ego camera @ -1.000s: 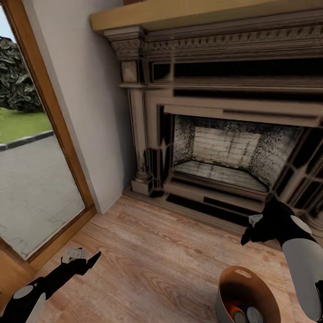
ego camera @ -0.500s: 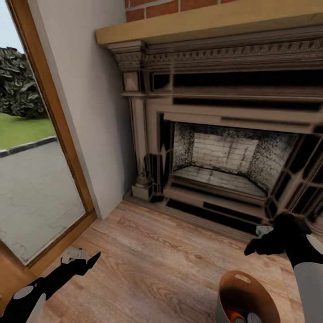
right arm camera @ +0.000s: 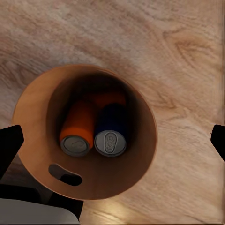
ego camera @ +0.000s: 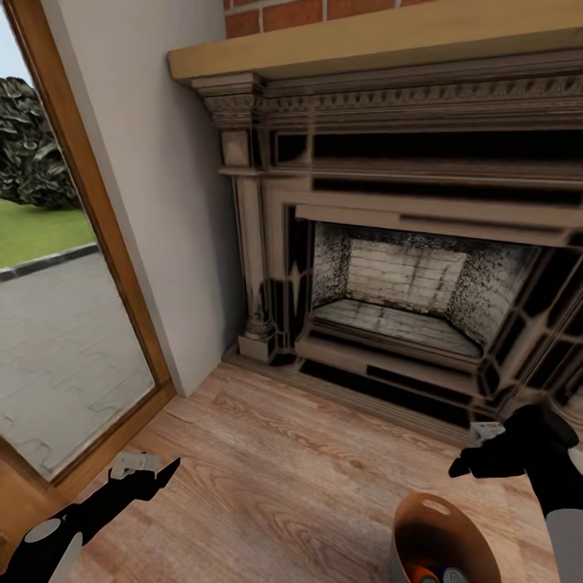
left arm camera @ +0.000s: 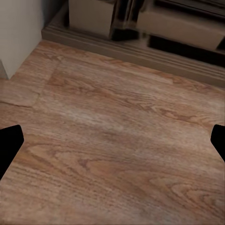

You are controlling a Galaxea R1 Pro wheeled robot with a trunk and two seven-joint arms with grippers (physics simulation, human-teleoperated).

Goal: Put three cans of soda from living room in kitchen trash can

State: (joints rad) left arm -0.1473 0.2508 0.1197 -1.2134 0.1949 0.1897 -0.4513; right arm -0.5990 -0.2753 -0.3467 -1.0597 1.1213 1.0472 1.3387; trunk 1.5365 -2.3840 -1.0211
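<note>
The tash can (right arm camera: 140,154) stands on the pale wood floor (ego camera: 300,478) at the robot's lower right, its tan-brown inside open to the right wrist camera and its oval handle hole (right arm camera: 64,173) near the rim. Inside lie the cans of soda: one orange can (right arm camera: 77,131) and the dark blue can (right arm camera: 111,133) side by side and touching, silver tops up toward the camera, with another orange can (right arm camera: 108,98) partly hidden behind them. In the head view the bin's rim (ego camera: 421,518) sits at the bottom edge, with can tops just visible within.

The right gripper (right arm camera: 112,140) hangs directly above the bin's mouth, its two dark fingertips spread wide at either side of the wrist view and holding nothing. In the head view the right arm (ego camera: 518,449) reaches forward and bends downward over the bin.

The left gripper (left arm camera: 112,140) is likewise spread apart and empty over bare floor; the left arm (ego camera: 97,502) stretches low and forward toward the fireplace.

Ahead stands the fireplace (ego camera: 397,283), with a wooden mantel (ego camera: 380,36) and red brick (ego camera: 283,14) above it.
</note>
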